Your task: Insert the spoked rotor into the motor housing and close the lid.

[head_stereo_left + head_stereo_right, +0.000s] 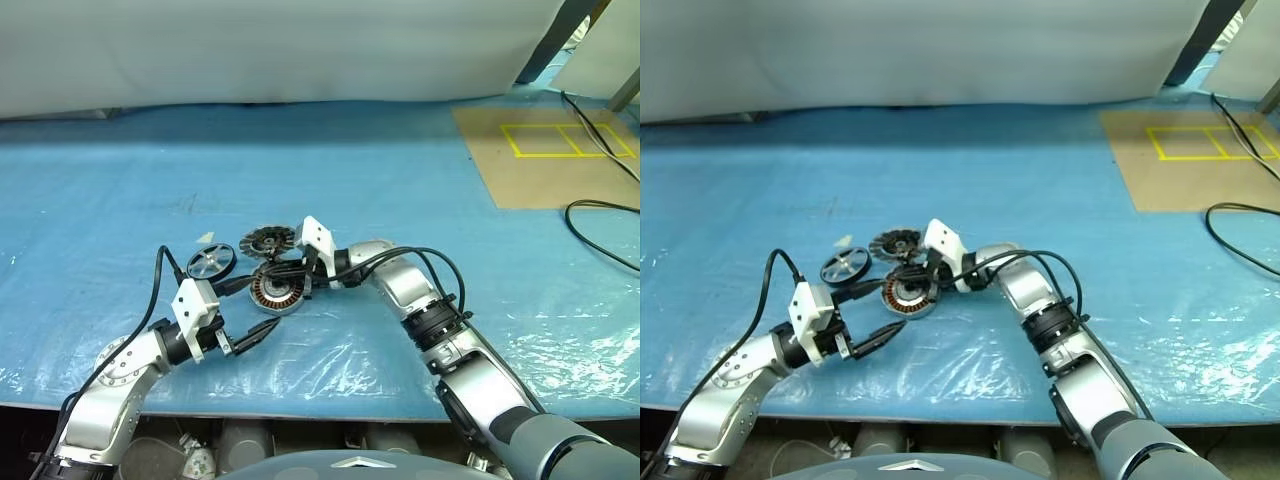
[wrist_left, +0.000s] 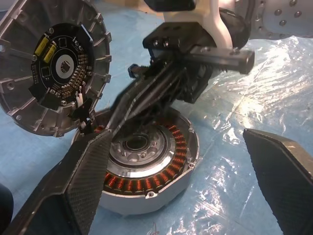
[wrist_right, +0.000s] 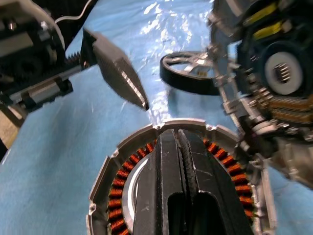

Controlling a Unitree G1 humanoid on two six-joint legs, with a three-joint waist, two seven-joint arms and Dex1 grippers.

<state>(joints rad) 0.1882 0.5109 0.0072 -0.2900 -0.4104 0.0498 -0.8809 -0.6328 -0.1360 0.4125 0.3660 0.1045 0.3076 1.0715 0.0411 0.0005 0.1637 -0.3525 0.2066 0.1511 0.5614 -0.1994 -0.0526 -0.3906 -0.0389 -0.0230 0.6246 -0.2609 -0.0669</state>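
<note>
Hovering shut right gripper (image 3: 178,142) over motor housing (image 1: 277,292) | left gripper (image 1: 250,335) gaping, empty | risk: nudging leaning lid (image 1: 267,241), toppling it onto windings before spoked rotor (image 1: 210,263) seats

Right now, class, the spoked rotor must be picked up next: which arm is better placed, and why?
Probably the left. Its gripper is open, empty and nearer the spoked rotor. The right gripper is shut, resting over the motor housing.

Blue plastic sheeting (image 1: 120,200) under and all around the grippers — brown board (image 1: 545,160) with yellow tape rectangles (image 1: 565,140) well beyond the right gripper, black cable (image 1: 600,215) alongside.
</note>
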